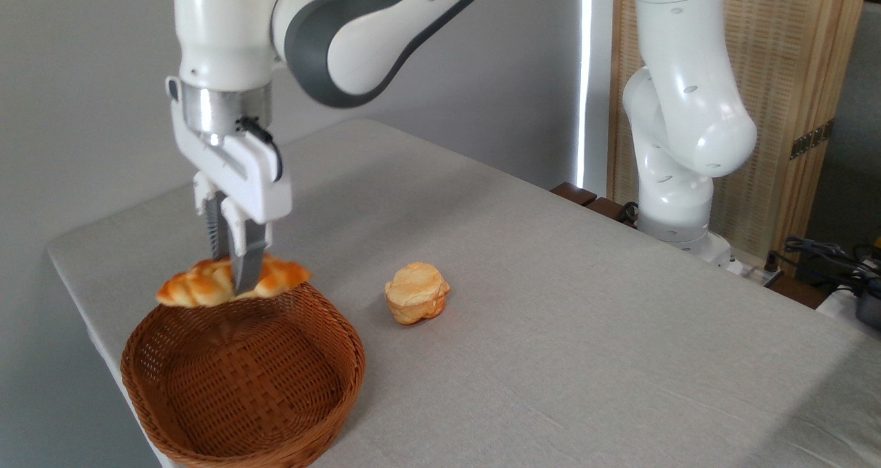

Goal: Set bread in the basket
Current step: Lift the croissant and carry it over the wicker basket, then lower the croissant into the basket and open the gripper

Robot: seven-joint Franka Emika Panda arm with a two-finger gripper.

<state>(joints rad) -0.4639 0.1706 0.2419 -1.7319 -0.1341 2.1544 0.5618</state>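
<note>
The bread (199, 285), a long golden-orange braided loaf, hangs level in the air over the far rim of the basket (303, 413). My gripper (234, 275) points straight down and is starting to open around the loaf's middle, one finger in front and one behind. The basket is a shallow oval of reddish-brown wicker at the table's near left corner, and nothing lies inside it.
A short round pale-topped bun (417, 292) sits on the grey tablecloth (550, 330) just right of the basket. The arm's white base (678, 199) stands at the table's far right edge. Cables (826, 254) lie beyond it.
</note>
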